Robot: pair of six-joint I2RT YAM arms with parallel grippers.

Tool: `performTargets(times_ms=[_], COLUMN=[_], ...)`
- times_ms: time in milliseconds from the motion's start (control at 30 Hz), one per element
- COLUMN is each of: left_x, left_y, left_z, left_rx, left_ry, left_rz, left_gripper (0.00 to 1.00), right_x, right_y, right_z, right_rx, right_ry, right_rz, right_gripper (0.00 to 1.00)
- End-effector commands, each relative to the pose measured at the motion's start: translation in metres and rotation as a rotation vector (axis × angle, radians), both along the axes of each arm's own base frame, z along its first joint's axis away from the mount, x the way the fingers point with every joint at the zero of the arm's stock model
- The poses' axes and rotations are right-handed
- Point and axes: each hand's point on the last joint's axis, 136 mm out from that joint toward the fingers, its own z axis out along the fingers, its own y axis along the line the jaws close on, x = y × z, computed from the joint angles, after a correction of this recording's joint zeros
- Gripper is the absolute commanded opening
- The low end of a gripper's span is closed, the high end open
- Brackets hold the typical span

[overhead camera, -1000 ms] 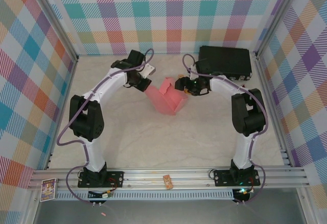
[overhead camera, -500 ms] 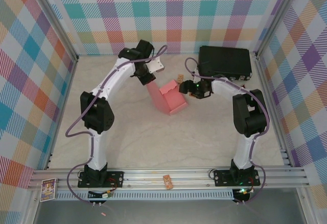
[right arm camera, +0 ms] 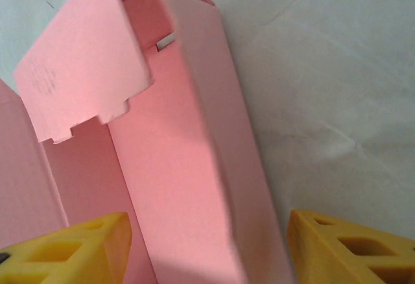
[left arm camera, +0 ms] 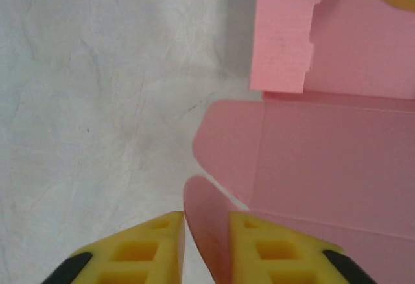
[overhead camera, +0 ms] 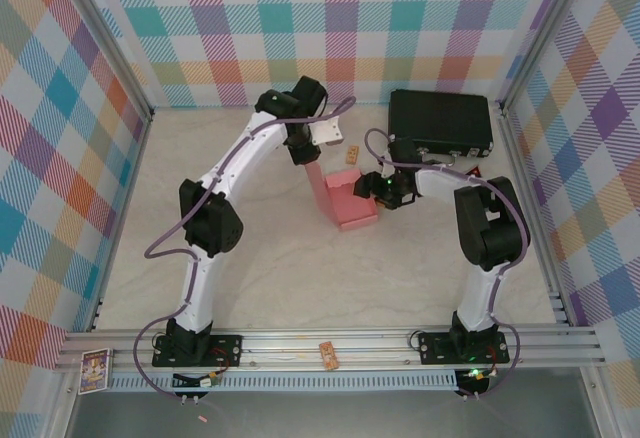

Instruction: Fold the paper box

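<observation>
Note that the paper box (overhead camera: 347,198) stands mid-table, its long axis near-far, between the left gripper (left arm camera: 206,245), slightly parted around a rounded flap, and the right gripper (right arm camera: 207,251), spread astride its wall.

Paper box (overhead camera: 347,198) (mid-table) between both grippers.

Two slim arms of white shell with black joint housings, bolted on black base plates at the near edge of the table. Thin purple cable looped along each arm. Left gripper (overhead camera: 312,158) and right gripper (overhead camera: 372,188) with yellow plastic fingers (left arm camera: 139,251), hollow square cells inside, black tips.
</observation>
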Motion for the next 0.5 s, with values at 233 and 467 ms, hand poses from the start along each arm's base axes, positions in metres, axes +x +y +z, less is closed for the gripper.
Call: performTargets(times_ms=[233, 467], left_x=[0.016, 0.041], left_y=[-0.043, -0.061], left_z=[0.04, 0.095], left_rx=[-0.259, -0.486], left_ry=[-0.093, -0.229], left_rz=[0.047, 0.162], left_gripper=[0.6, 0.83], right_x=[-0.006, -0.011], right_y=[0.013, 0.015], right_z=[0.015, 0.014], right_rx=[0.1, 0.126], right_ry=[-0.024, -0.037], right_rz=[-0.061, -0.134], right_gripper=[0.64, 0.64])
